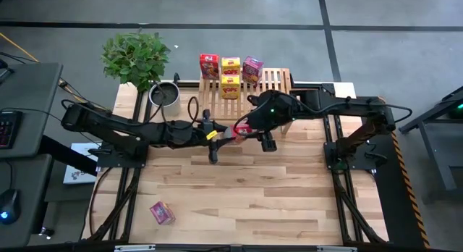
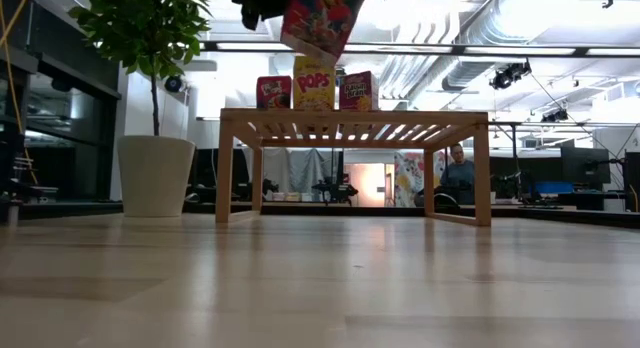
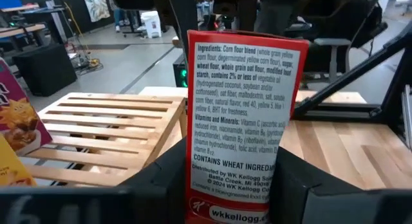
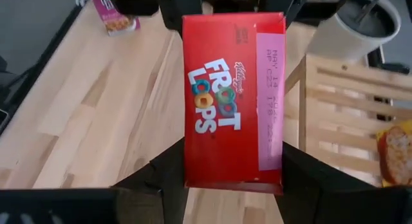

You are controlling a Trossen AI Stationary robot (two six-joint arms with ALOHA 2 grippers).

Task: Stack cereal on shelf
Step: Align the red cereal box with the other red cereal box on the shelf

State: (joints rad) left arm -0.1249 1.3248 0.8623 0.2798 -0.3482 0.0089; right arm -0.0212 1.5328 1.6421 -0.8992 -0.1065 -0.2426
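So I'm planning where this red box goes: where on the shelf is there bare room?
The shelf's right half of slats, beside the magenta box, is bare. Its left-rear is crowded: red box, two yellow boxes. Both grippers, left and right, clamp the red Froot Loops box before the shelf's front edge.

From my console I see a leafy green potted plant [image 1: 135, 58] at the far left table corner, its white pot [image 2: 155, 176] beneath it in the low view, a seated person [image 2: 459, 174] far behind, a keyboard [image 1: 6, 129] left of the table
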